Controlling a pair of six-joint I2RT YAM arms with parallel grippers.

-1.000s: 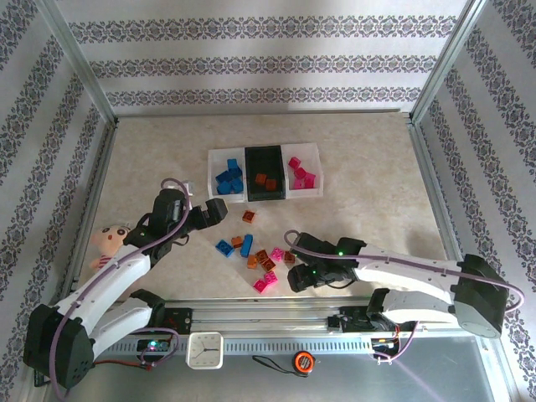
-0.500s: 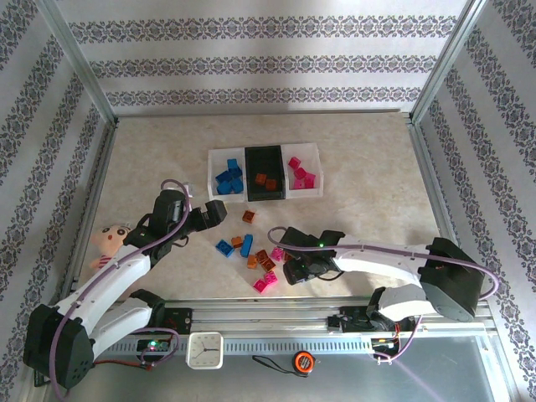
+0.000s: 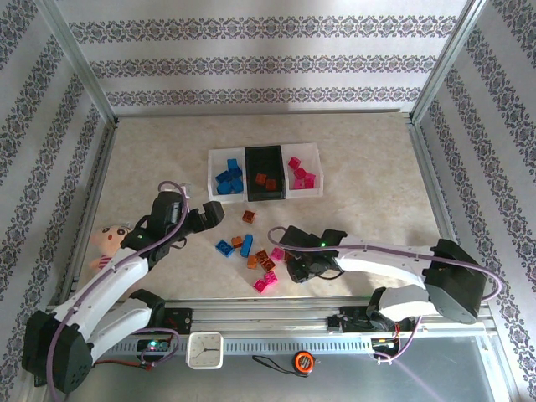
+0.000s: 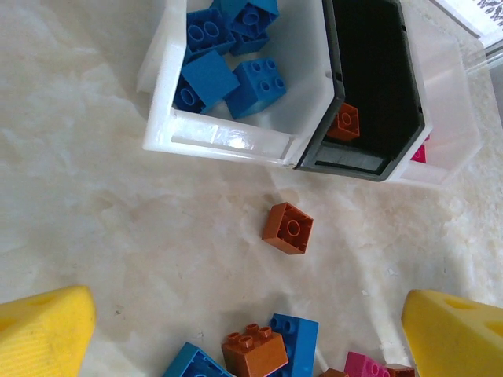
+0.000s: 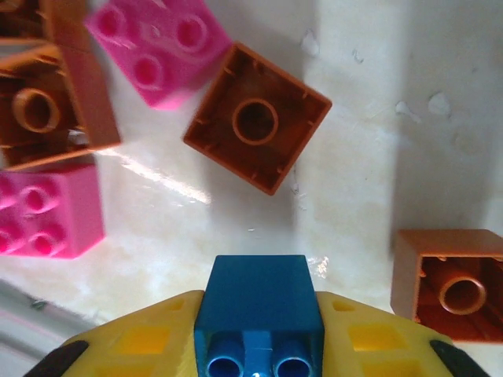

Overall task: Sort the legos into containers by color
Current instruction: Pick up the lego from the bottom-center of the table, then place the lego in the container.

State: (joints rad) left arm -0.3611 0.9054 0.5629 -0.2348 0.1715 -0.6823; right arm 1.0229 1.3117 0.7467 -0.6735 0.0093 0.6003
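My right gripper (image 5: 258, 326) is shut on a blue lego (image 5: 256, 302), low over the table at the right edge of the loose pile (image 3: 261, 258). In front of it lie an upturned orange-brown lego (image 5: 257, 118), two pink ones (image 5: 157, 43) (image 5: 47, 210) and another orange-brown one (image 5: 448, 283). My left gripper (image 3: 213, 212) hangs open above a lone orange-brown lego (image 4: 288, 228), with blue and orange-brown legos (image 4: 253, 352) between its yellow fingers (image 4: 43, 330). The containers stand behind: a white bin (image 3: 209, 177) with blue legos, a black bin (image 3: 265, 157) with orange-brown ones, and a white bin (image 3: 316, 167) with pink ones.
A doll with a pink face (image 3: 109, 239) lies left of the left arm. A small white clock (image 3: 205, 350) and a round orange item (image 3: 304, 362) sit on the front rail. Metal frame posts and patterned walls enclose the table.
The right arm has shifted slightly left, its gripper still close to the loose pile. The left gripper has stayed almost still.
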